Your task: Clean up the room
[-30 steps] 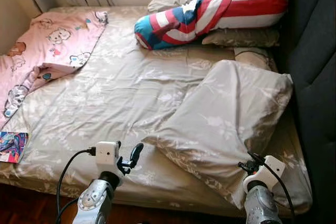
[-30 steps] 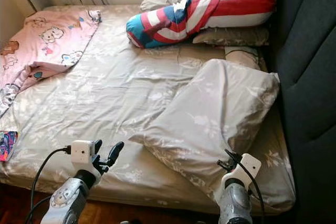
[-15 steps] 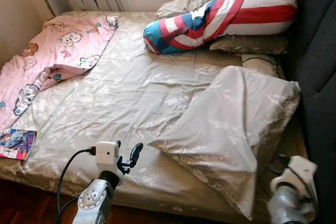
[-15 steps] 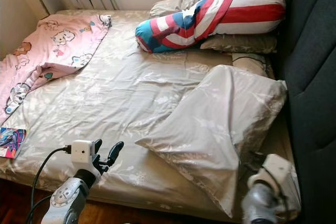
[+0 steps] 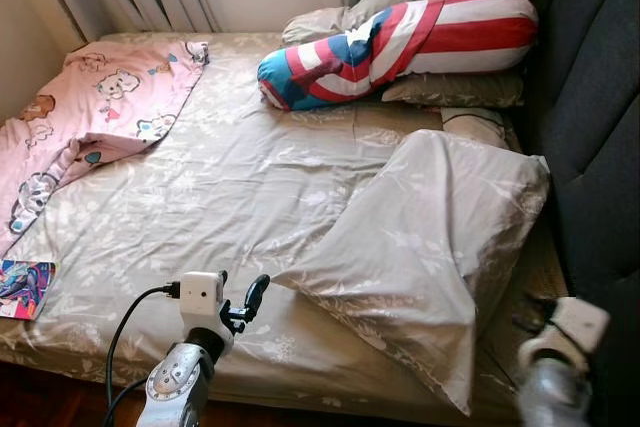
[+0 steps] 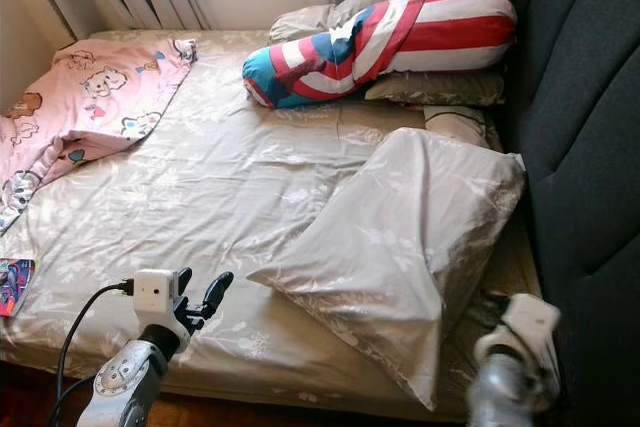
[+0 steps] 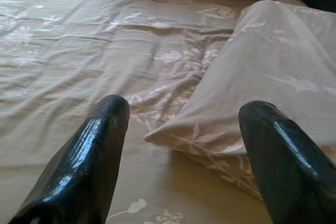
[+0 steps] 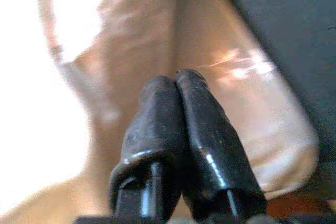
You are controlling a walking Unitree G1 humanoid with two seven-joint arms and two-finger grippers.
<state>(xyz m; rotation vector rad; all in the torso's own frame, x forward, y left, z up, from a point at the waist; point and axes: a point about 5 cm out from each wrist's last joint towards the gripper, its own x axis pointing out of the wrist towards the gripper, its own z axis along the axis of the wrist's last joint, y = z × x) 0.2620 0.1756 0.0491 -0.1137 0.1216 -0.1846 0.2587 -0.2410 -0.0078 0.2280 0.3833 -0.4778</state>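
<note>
A beige flowered bed (image 5: 230, 177) lies before me. On its right half rests a folded beige cover (image 5: 430, 237), its near corner pointing toward the bed's front edge. My left gripper (image 5: 243, 297) hovers open over the front edge, left of that cover; in the left wrist view its fingers (image 7: 107, 124) stand wide apart, with the cover's corner (image 7: 173, 136) ahead. My right arm (image 5: 555, 347) is blurred at the bed's near right corner, beside the cover. My right gripper (image 8: 176, 80) is shut with nothing in it, over beige cloth.
A red, white and blue bolster (image 5: 400, 37) lies on beige pillows (image 5: 450, 89) at the head of the bed. A pink cartoon blanket (image 5: 90, 107) covers the far left. A colourful book (image 5: 20, 287) lies at the near left edge. A dark padded wall (image 5: 600, 97) runs along the right.
My right arm has swung right, off the folded cover's near edge, and the cover's near right part has drawn into a narrower point. The left arm has stayed put. The camera shifted slightly.
</note>
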